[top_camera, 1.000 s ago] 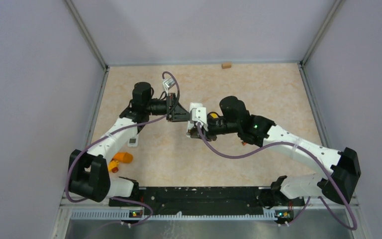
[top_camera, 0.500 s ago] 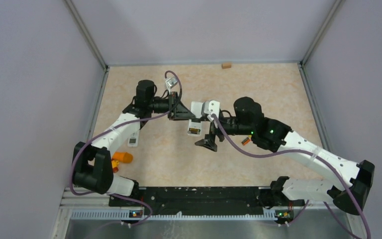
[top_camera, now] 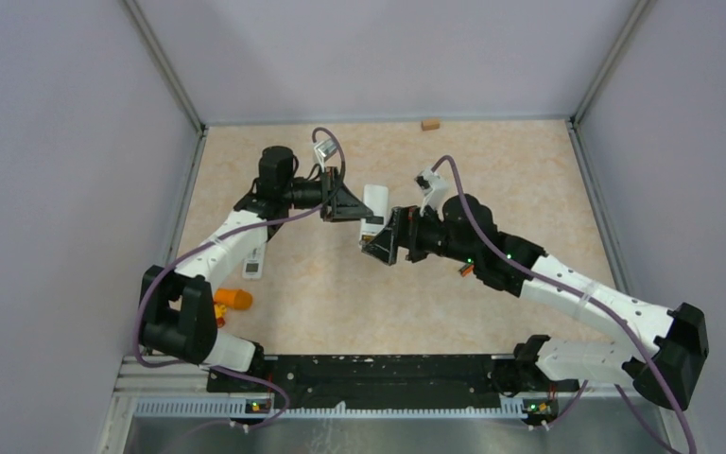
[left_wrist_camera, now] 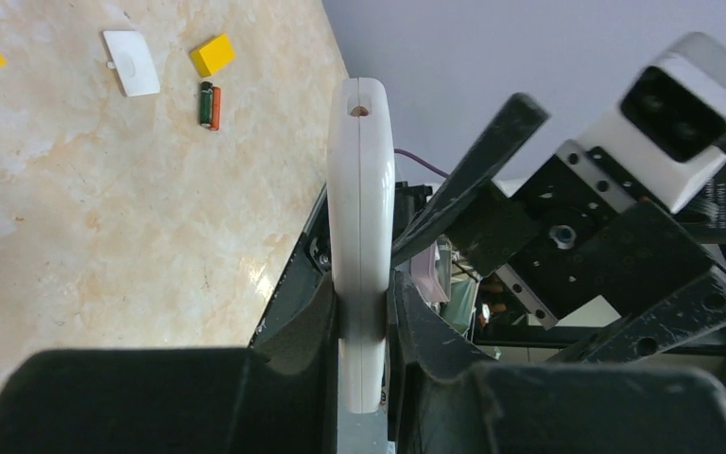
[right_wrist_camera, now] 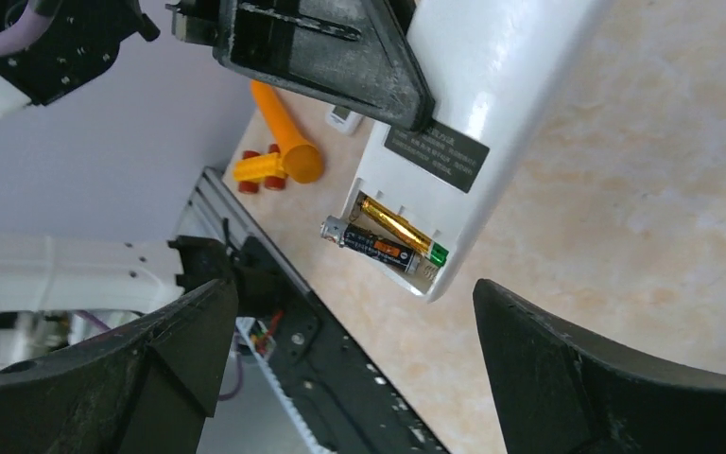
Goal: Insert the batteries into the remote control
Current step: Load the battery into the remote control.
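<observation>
My left gripper (left_wrist_camera: 364, 293) is shut on the remote control (left_wrist_camera: 361, 189), holding this slim white remote above the table (top_camera: 321, 284). In the right wrist view the remote control (right_wrist_camera: 501, 76) shows its open battery recess. Two of the batteries lie in it: a gold one (right_wrist_camera: 392, 219) and a dark one with an orange label (right_wrist_camera: 375, 246), whose end sticks out past the recess edge. Two more batteries, one dark green and one orange, lie on the table. My right gripper (right_wrist_camera: 354, 369) is open just below the remote, holding nothing. From above, the left gripper (top_camera: 345, 203) and right gripper (top_camera: 383, 241) flank the remote (top_camera: 373, 210).
A white battery cover (left_wrist_camera: 132, 62) and a small yellow block (left_wrist_camera: 212, 54) lie near the loose batteries. A second white remote (top_camera: 254, 265) and an orange cylinder (top_camera: 236, 299) sit at the left. A tan block (top_camera: 429, 123) lies by the back wall.
My right gripper opened wide, let go near the battery recess, turned and drew back slightly. The left gripper kept its hold on the remote, shifting a little.
</observation>
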Action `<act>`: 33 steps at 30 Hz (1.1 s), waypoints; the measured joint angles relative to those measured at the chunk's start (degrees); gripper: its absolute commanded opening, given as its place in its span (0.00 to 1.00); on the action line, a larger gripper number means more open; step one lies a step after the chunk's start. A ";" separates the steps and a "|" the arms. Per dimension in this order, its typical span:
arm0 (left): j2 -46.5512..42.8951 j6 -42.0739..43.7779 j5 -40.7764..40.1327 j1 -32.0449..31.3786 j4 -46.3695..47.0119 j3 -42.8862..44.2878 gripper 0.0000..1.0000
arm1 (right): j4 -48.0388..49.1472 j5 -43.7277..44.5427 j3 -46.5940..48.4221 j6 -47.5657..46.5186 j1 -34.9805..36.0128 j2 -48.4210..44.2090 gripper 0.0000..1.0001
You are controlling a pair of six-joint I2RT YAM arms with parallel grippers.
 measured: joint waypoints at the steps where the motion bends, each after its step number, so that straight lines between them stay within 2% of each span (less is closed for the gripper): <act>1: 0.00 -0.44 0.04 0.00 0.28 -0.02 0.00 | 1.42 -0.22 -1.05 2.75 0.00 0.00 0.99; 7: -0.02 -2.29 0.24 -0.02 2.62 -0.22 0.00 | 9.86 -0.20 -6.47 15.39 0.00 0.00 0.98; 12: -0.09 -3.48 0.33 0.15 3.78 -0.72 0.00 | 12.85 0.09 -7.10 20.17 -0.07 1.05 0.86; 19: -0.17 -3.82 0.31 -0.02 4.33 -1.11 0.00 | 12.66 0.02 -5.42 22.12 -0.11 5.81 0.71; 28: -0.63 -4.66 0.52 -0.02 4.42 -1.22 0.00 | 11.23 0.61 -4.83 22.38 -0.37 6.29 0.53; 33: -0.72 -4.68 0.52 0.00 4.50 -1.31 0.00 | 10.62 0.87 -4.83 22.99 -0.66 6.36 0.49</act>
